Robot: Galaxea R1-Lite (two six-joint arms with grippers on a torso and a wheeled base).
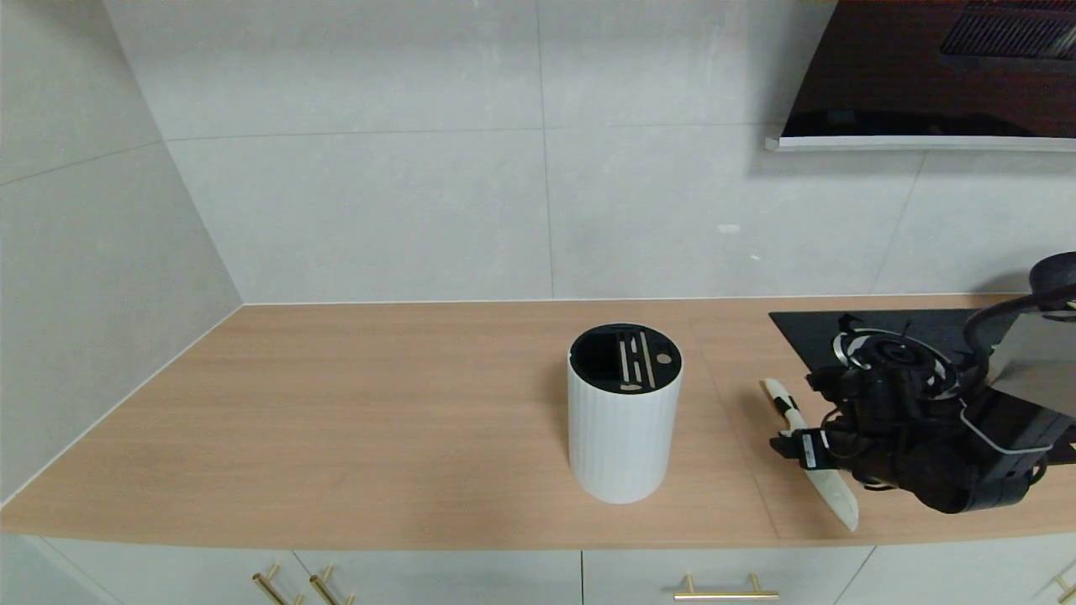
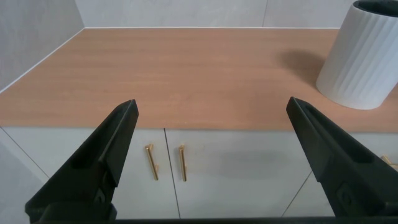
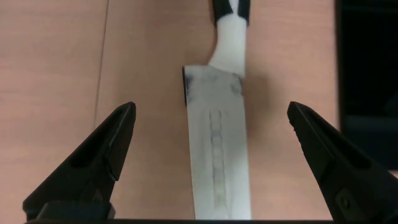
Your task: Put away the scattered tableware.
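A knife (image 1: 834, 494) with a pale blade and a white-and-black handle lies flat on the wooden counter (image 1: 378, 420), near its front right edge. My right gripper (image 1: 811, 445) hovers just above the knife, open. In the right wrist view the blade (image 3: 217, 155) runs between the two spread fingers (image 3: 93, 165) without touching them. A white ribbed utensil holder (image 1: 624, 420) with a black slotted top stands upright mid-counter, left of the knife. My left gripper (image 2: 211, 162) is open and holds nothing, out over the counter's front edge, with the holder (image 2: 364, 56) farther off.
A black stove (image 1: 849, 332) with a burner sits right behind the right arm, under a dark range hood (image 1: 925, 76). Tiled walls close the back and left. Cabinet doors with gold handles (image 2: 152, 162) lie below the counter edge. The counter's left half is bare wood.
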